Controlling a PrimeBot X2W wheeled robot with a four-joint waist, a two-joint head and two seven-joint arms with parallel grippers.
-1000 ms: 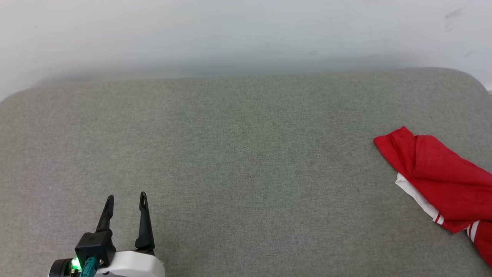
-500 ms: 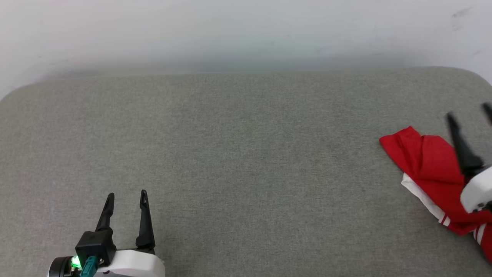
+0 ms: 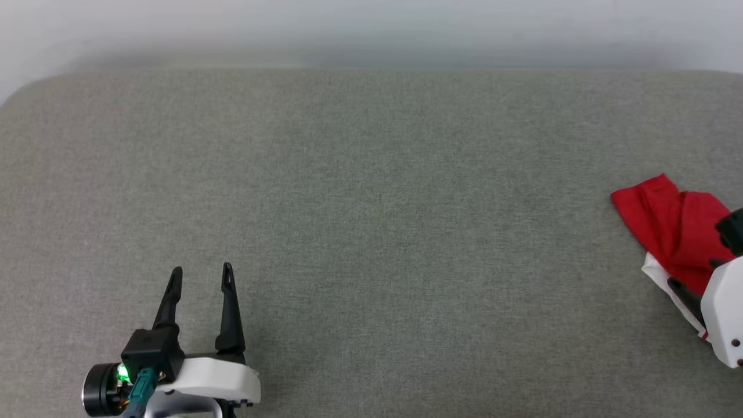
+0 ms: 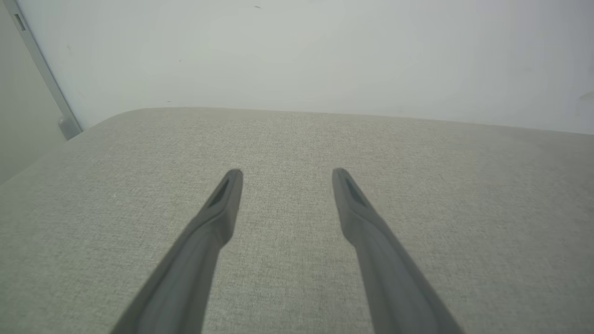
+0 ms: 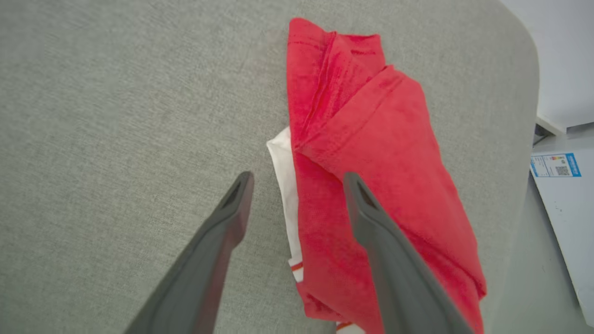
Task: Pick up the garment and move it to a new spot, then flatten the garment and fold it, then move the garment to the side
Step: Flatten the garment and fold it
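The garment [image 3: 673, 223] lies bunched at the far right of the grey cushion, red with a white sleeve edge and striped trim underneath. In the right wrist view the garment [image 5: 371, 153] is folded over itself; its letters are hidden. My right gripper [image 3: 696, 261] hangs over it, open; in its own view the right gripper [image 5: 298, 178] has one finger above the grey fabric beside the white sleeve and the other above the red cloth. My left gripper [image 3: 201, 270] stands open at the lower left, and the left gripper [image 4: 286, 174] holds nothing.
The grey cushion [image 3: 371, 203] is broad, with a white wall behind it. Its rounded right edge [image 5: 515, 116] runs close to the garment. Beyond that edge are floor and a white panel with a blue label [image 5: 554, 164]. A metal strip [image 4: 41, 69] stands at the far left.
My right gripper came in from the right edge and dropped low over the garment. The head camera tilted down, shifting the whole picture. The left gripper and garment kept their places.
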